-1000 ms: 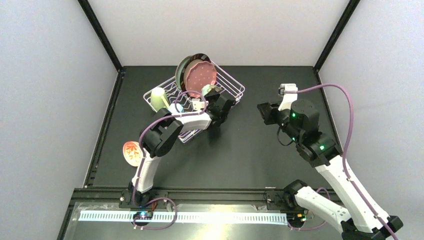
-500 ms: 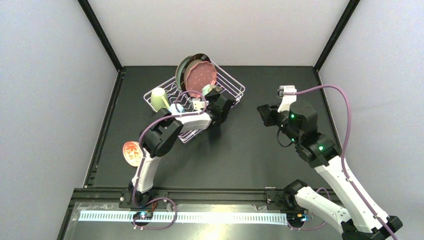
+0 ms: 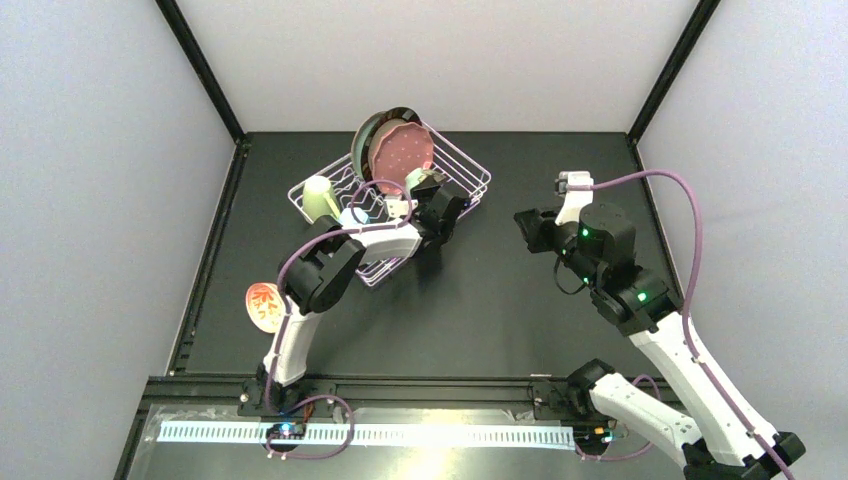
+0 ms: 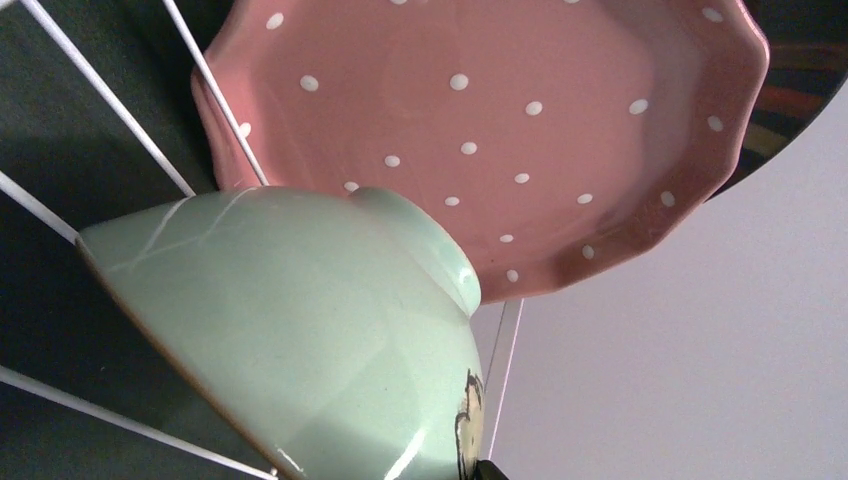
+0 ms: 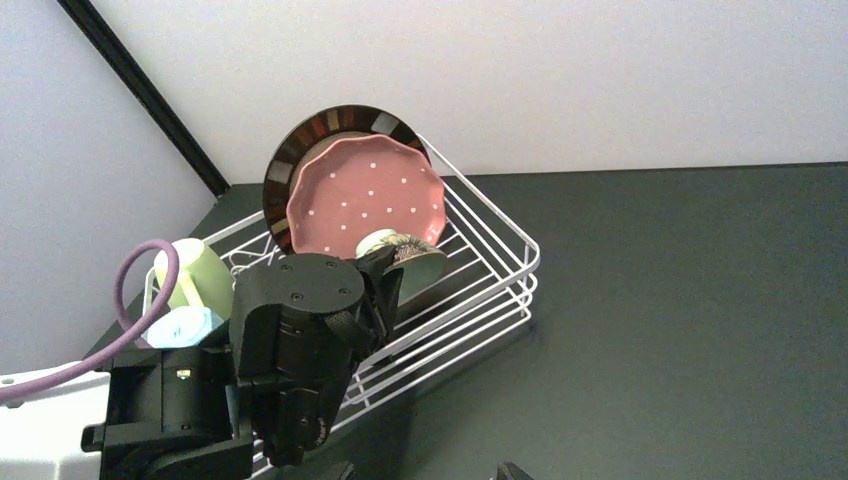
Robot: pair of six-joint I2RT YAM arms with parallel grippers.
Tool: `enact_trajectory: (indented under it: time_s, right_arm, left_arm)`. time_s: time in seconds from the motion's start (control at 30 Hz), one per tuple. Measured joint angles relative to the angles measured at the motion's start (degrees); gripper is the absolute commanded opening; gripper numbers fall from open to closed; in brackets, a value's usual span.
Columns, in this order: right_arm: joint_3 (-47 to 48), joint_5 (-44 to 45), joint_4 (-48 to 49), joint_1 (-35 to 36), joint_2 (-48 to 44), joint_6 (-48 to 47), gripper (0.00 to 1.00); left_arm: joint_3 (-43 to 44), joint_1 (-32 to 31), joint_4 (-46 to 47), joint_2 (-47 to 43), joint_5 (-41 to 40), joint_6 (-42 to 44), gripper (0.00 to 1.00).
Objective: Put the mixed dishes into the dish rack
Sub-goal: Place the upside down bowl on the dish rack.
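The white wire dish rack [image 3: 470, 172] stands at the far middle of the table. In it, the dark-rimmed plate [image 3: 364, 140] and the pink speckled plate [image 3: 402, 152] stand upright, with the pale green mug [image 3: 319, 196] and the light blue mug [image 3: 352, 215] at its left end. My left gripper [image 3: 430, 192] is shut on a mint bowl [image 3: 418, 178] and holds it tilted inside the rack, just in front of the pink plate [image 4: 500, 130]. The bowl [image 4: 300, 330] fills the left wrist view. My right gripper [image 5: 428, 472] is open and empty, right of the rack [image 5: 500, 235].
A small reddish flowered bowl [image 3: 264, 306] lies on the black table at the near left, beside the left arm. Black frame posts stand at the back corners. Purple cables loop over both arms.
My left gripper has barely moved with the mint bowl. The right arm has barely moved.
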Motion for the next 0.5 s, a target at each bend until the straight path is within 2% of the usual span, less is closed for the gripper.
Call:
enact_trajectory:
  time_s: [0.5]
  right_arm:
    - [-1.0,0.0,0.4,0.0,0.0,0.2,0.81]
  left_arm:
    - [0.0,1.2,1.9,0.0,4.7,0.0,0.53]
